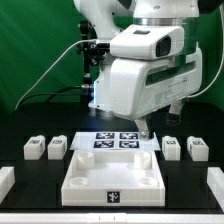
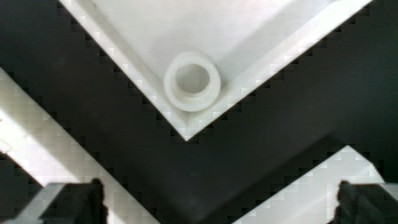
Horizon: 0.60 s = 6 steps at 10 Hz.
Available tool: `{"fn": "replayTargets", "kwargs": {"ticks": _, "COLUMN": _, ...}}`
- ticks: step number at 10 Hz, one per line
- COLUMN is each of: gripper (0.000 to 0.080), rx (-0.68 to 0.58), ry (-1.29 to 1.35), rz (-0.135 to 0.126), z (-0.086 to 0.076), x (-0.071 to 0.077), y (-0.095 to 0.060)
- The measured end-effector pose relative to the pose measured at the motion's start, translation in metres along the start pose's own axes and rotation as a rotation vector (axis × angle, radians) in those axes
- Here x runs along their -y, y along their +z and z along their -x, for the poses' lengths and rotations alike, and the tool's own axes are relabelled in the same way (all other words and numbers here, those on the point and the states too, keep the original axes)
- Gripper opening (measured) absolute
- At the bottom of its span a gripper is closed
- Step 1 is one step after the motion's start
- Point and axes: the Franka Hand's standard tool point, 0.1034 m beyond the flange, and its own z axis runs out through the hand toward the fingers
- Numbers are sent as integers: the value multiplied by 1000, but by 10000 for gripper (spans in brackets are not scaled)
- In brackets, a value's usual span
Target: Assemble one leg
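Four small white legs lie on the black table, two at the exterior view's left and two at its right. The big white tray-like piece sits front centre. My gripper hangs above the tray's back right corner, away from all the legs. In the wrist view a corner of the white piece with a round hole lies ahead of my gripper. Its two dark fingers stand far apart with nothing between them. No leg shows in the wrist view.
The marker board lies behind the tray, partly under the arm. White parts show at the front left edge and front right edge. A green backdrop and cables are behind the arm.
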Motion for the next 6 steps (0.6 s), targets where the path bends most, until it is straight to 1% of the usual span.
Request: {"fn": "replayTargets", "kwargs": {"ticks": 6, "gripper": 650, "rx": 1, "ry": 0, "rz": -1, "z": 0, "x": 0, "y": 1}}
